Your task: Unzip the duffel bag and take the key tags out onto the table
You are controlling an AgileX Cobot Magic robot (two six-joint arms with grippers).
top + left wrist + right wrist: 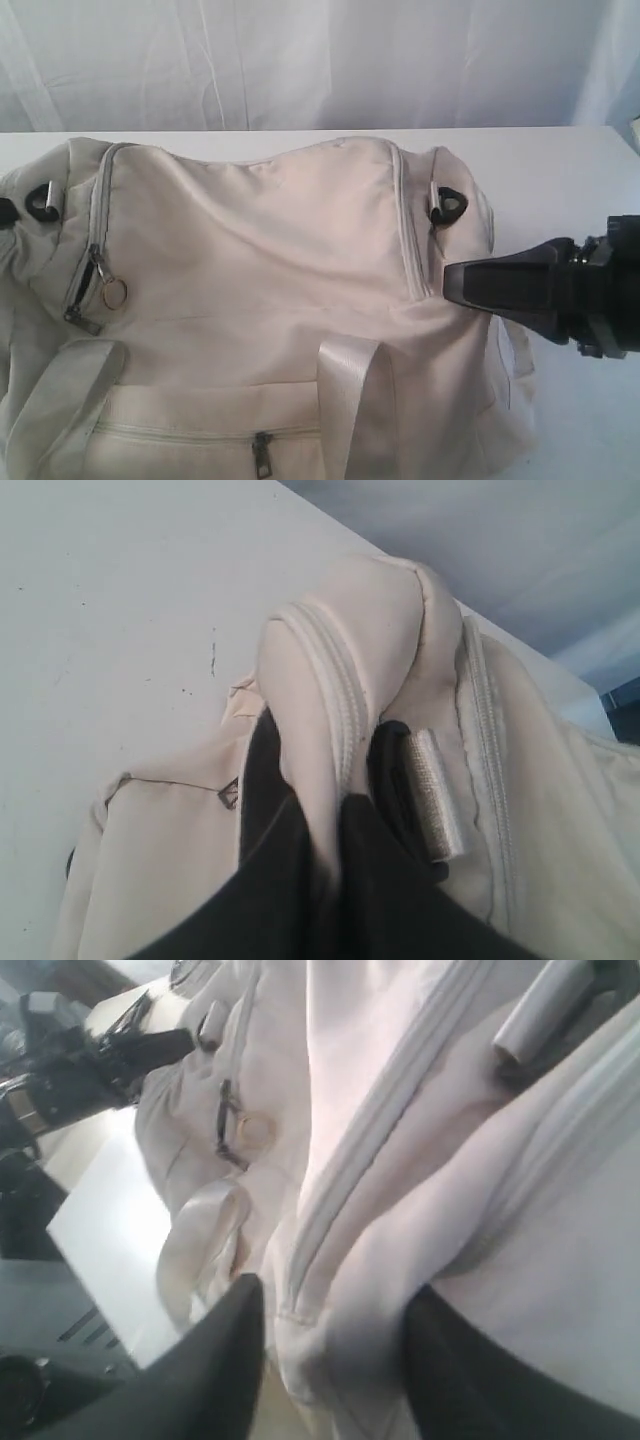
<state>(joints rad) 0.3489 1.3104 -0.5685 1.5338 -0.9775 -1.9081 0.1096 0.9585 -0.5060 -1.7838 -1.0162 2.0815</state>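
Exterior: duffel bag (260, 260) lies across the white tabletop (560, 170), one zipper open a short way; right gripper (450, 285) at its right end.
Left wrist: left gripper (322, 770), jaws clamped on a fold of the bag's end.
Right wrist: jaws open at bunched bag fabric beside a zipper.

We see the duffel bag (260, 230) as matt cream woven cloth, soft and creased. Its webbing handle (350, 390) has a faint satin sheen. The zip pull (262, 455) looks like dull grey metal, and the ring (113, 306) like brassy metal. The D-ring (458, 206) is black and slightly glossy; whether it is metal or plastic we cannot tell. The table (560, 170) is smooth, matt white. The right gripper (450, 283) and left gripper (320, 850) are matt black, seemingly plastic.
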